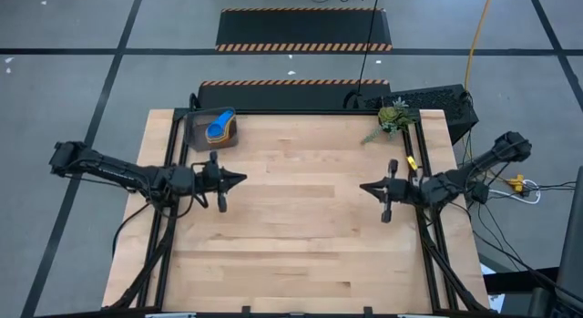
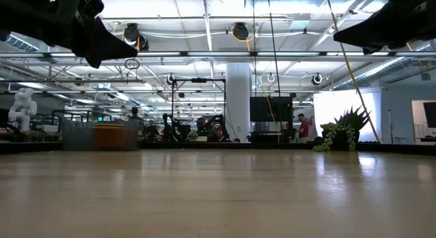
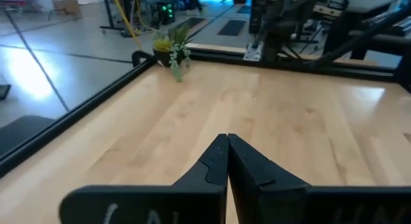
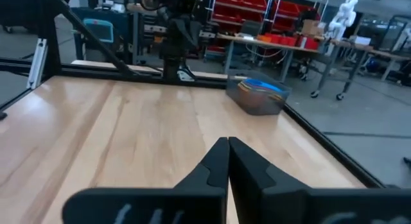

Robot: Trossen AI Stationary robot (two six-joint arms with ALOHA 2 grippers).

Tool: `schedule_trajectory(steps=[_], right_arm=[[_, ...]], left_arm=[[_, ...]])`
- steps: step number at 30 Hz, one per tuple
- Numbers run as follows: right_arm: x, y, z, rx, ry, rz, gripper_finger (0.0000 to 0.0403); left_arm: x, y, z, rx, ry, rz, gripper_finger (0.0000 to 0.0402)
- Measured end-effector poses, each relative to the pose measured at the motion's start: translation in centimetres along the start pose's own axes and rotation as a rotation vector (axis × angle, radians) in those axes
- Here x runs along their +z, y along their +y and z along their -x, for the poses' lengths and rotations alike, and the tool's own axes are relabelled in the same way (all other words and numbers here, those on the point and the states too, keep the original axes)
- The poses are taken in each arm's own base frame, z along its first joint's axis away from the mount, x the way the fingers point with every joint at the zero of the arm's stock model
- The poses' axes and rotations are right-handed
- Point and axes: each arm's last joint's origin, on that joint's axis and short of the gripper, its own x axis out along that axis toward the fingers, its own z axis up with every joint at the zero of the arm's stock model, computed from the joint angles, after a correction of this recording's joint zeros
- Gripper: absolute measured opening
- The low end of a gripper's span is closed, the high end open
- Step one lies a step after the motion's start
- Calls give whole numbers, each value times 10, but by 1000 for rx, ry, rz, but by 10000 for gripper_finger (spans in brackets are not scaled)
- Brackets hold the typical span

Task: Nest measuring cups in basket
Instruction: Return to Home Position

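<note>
- The left gripper [image 1: 240, 179] hangs over the left part of the table [image 1: 301, 254]. Its jaws are pressed together into one thin point and hold nothing.
- The right gripper [image 1: 363, 187] hangs over the right part, with its jaws likewise closed flat against each other and empty.
- The two sets of jaws point at each other across the middle, well apart, with only bare wood between their tips.
- In the low view both grippers are clear of the wood, up at the top of the picture.
- The basket [image 1: 206, 129] stands toward the far edge from the left jaws, a little back from their tip. It is near them but not touching, close to the table's far left corner.
- From the right jaws the basket lies far ahead across the table and off to one side, beside the table's black rail.
- The measuring cups [image 1: 221, 128] sit inside the basket as one stack. A blue cup [image 1: 217, 127] is on top and an orange edge shows beside it (the cups beneath are hidden and cannot be counted).
- A plant sprig [image 1: 393, 118] lies toward the far edge from the right jaws, a little back from their tip. It is far ahead and to one side of the left jaws.
</note>
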Motion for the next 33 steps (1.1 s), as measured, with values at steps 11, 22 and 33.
schedule_trajectory(steps=[11, 22, 33], right_arm=[[7, 10, 18, 123, -71, 49, 0], [-6, 5, 24, 264, -144, 46, 0], [-13, -1, 29, 412, -196, 37, 0]], left_arm=[[-25, 1, 3, 31, -35, -10, 8], [-25, 8, 2, 41, -69, -39, 5], [-31, 13, 3, -34, -137, -69, 4]])
